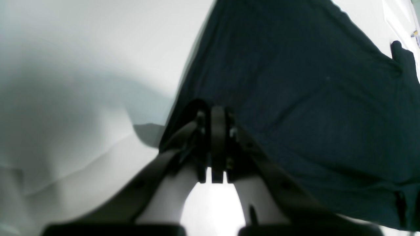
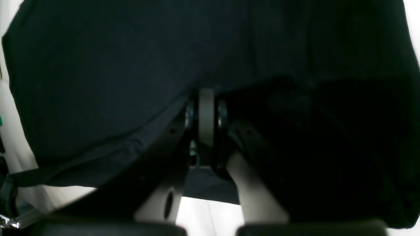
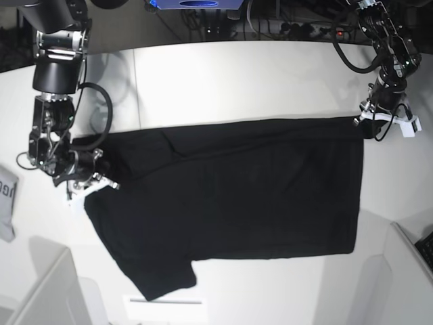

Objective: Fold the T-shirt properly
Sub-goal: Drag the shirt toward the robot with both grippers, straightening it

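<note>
The black T-shirt point(image 3: 250, 196) lies spread on the white table point(image 3: 237, 81), plain side up, with one sleeve at the lower left. My left gripper point(image 3: 364, 122) is at the shirt's upper right corner. In the left wrist view it point(image 1: 218, 114) is shut on the cloth's edge point(image 1: 295, 82). My right gripper point(image 3: 95, 179) is at the shirt's left end. In the right wrist view it point(image 2: 206, 98) is shut on dark cloth point(image 2: 98, 82) that drapes over the fingers. The print is hidden.
A small grey cloth item with dark lettering point(image 3: 7, 203) lies at the table's left edge. Cables and a blue device point(image 3: 196, 4) sit behind the table. White box edges stand at the lower left point(image 3: 47, 291) and lower right point(image 3: 406, 271).
</note>
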Motion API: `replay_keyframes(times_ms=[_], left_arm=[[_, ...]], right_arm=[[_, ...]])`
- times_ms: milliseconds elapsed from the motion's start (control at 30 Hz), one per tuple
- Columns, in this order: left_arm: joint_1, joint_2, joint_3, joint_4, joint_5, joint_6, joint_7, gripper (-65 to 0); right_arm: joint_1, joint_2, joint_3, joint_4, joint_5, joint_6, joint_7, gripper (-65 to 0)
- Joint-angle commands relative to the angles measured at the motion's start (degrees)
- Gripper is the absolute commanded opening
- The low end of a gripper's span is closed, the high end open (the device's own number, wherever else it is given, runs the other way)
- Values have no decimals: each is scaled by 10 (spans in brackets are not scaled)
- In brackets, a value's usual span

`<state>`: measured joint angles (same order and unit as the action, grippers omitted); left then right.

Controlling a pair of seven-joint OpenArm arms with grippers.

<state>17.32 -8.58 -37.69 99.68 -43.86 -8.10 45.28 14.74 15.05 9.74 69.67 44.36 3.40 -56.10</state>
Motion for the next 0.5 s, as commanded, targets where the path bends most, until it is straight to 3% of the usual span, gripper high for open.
replay_keyframes(times_ms=[0, 467], left_arm=[[-2, -8, -2, 13, -8, -2, -13, -650], [-24, -8, -4, 10, -8, -2, -13, -650]], right_arm=[[19, 7, 2, 10, 10, 2, 13, -650], [18, 7, 7, 9, 10, 0, 6, -650]])
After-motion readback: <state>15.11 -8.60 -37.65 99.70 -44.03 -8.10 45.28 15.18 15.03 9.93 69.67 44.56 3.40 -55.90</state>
